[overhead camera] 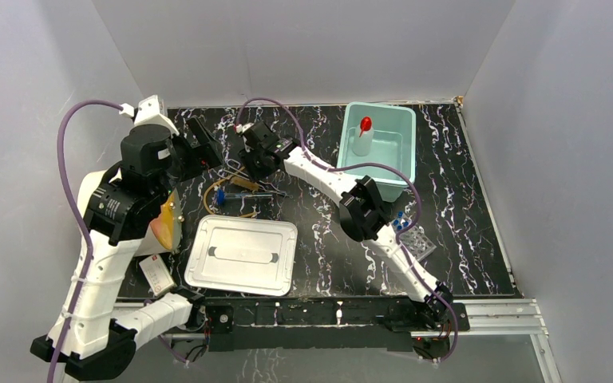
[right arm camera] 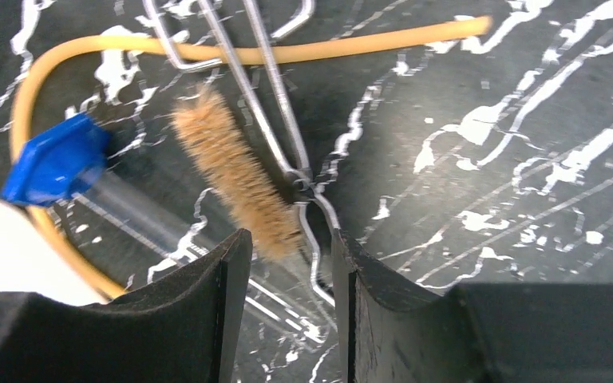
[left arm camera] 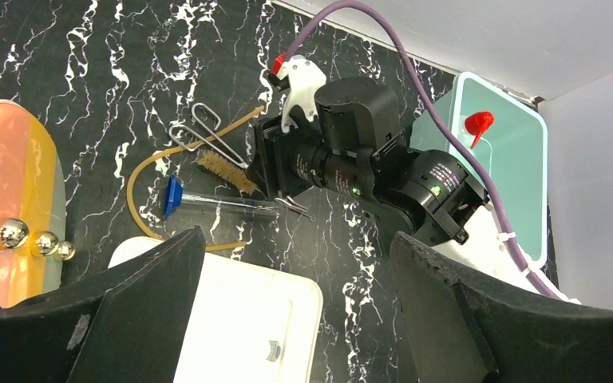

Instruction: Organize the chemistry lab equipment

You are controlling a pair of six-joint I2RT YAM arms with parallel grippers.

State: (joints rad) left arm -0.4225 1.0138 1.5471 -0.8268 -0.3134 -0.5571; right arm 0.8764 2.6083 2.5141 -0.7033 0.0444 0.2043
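My right gripper (overhead camera: pixel 254 169) (right arm camera: pixel 290 247) hangs low over a pile of items, jaws a little apart, with the thin metal wire tool (right arm camera: pixel 267 88) and the tip of a tan bristle brush (right arm camera: pixel 231 171) between them. The amber tubing (right arm camera: pixel 327 49) loops round a clear tube with a blue cap (right arm camera: pixel 52 159). My left gripper (overhead camera: pixel 203 148) (left arm camera: pixel 297 239) is wide open and empty, high above the pile. The white squeeze bottle with a red cap (overhead camera: pixel 363 137) stands in the teal bin (overhead camera: pixel 403 116). The clear tube rack (overhead camera: pixel 415 239) is beside the right arm.
A white tray (overhead camera: pixel 242 255) lies at the front, left of centre. The cream cylinder with an orange face (overhead camera: pixel 164 223) lies at the left by my left arm. A small white card (overhead camera: pixel 157 275) sits near the front edge. Grey walls close in three sides.
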